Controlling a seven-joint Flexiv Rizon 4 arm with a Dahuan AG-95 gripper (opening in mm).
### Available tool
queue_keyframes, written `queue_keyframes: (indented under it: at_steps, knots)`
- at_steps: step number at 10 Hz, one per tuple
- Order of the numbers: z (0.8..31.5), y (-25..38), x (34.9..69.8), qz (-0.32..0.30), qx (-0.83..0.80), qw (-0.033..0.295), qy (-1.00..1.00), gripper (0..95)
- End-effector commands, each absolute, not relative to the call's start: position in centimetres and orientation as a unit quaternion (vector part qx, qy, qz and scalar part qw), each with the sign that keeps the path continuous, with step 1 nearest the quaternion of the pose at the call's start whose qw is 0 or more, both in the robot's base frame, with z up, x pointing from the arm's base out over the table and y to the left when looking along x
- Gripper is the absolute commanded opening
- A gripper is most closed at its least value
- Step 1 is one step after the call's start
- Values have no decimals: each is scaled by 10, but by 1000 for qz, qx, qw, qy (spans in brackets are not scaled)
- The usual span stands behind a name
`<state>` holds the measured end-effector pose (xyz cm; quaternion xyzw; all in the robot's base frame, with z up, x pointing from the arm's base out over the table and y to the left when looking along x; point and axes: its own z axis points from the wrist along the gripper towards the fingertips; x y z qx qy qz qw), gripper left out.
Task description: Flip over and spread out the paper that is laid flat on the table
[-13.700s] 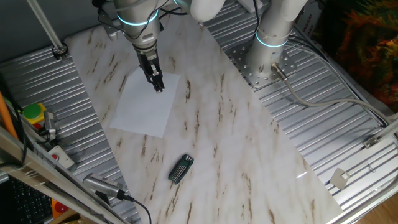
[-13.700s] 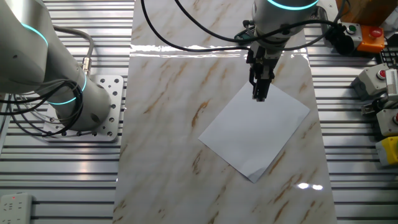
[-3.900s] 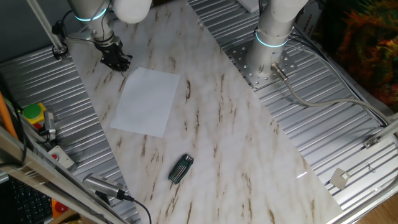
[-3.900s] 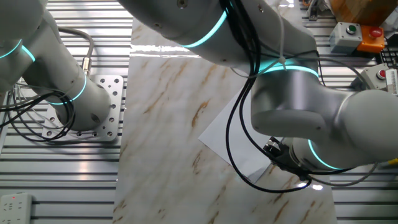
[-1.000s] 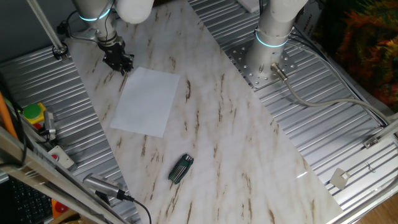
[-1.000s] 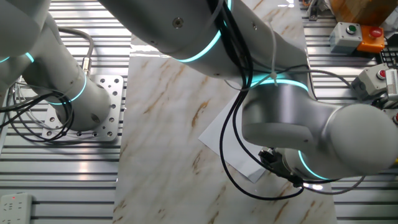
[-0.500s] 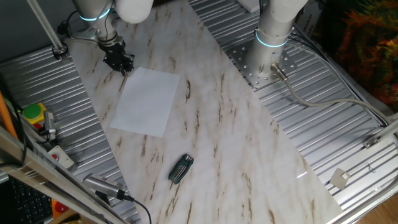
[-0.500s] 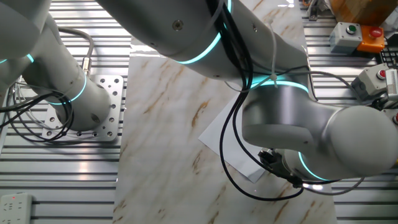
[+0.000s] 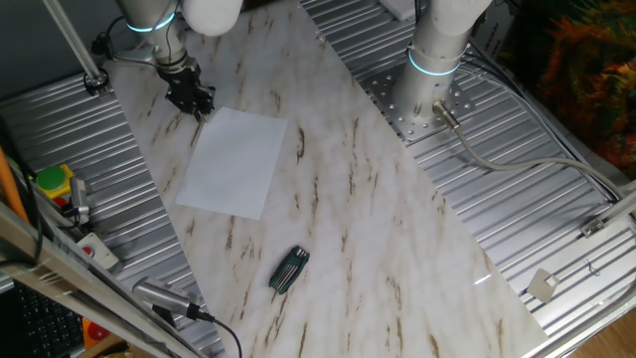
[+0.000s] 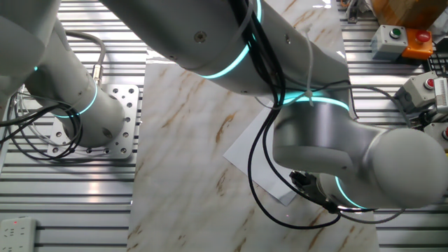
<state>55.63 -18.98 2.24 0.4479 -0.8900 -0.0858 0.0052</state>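
The white paper [image 9: 235, 161] lies flat on the marble table [image 9: 378, 229]. My gripper [image 9: 199, 107] sits low at the sheet's far left corner, fingers pointing down to the table just beside or on that corner. The fingers are dark and small, so I cannot tell how far apart they stand. In the other fixed view my arm's large grey joint [image 10: 329, 147] covers most of the paper [image 10: 241, 155]; only its left edge and near corner show, and the gripper is partly hidden there.
A small black ribbed object [image 9: 289, 269] lies on the table nearer the front. A second arm's base [image 9: 432, 80] stands on the ribbed metal at the right. Button boxes [image 9: 55, 189] sit at the left edge.
The gripper has moved well across and down since the first pictures, to the paper's far left corner. The paper has not moved.
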Motion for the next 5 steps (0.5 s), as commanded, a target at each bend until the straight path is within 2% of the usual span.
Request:
queue_keyframes:
  at_steps: [1, 4, 5]
  knots:
    - [22, -190, 556, -91, 449, 4, -889, 190]
    - [22, -190, 556, -92, 451, 3, -888, 190]
    - [22, -190, 556, -92, 451, 3, -888, 380]
